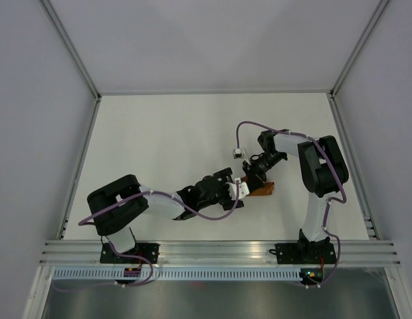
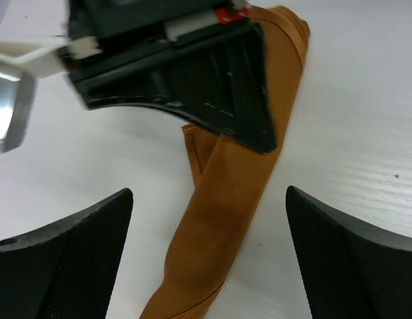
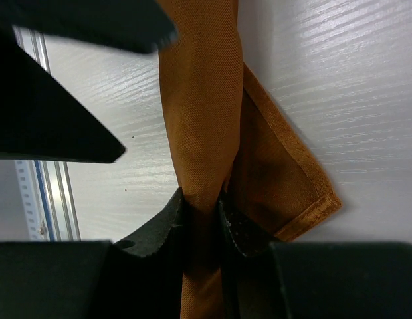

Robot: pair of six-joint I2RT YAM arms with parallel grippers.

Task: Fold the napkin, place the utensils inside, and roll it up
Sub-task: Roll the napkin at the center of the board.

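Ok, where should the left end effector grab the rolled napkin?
Take the napkin at its free middle stretch, clear of where the right end effector pinches it, from above, left end effector astride it: the roll is long and narrow.

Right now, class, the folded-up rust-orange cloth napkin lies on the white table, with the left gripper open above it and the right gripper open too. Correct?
One error: the right gripper is shut on the napkin, as the right wrist view shows. The rest holds: the left gripper stands open above it on the table.
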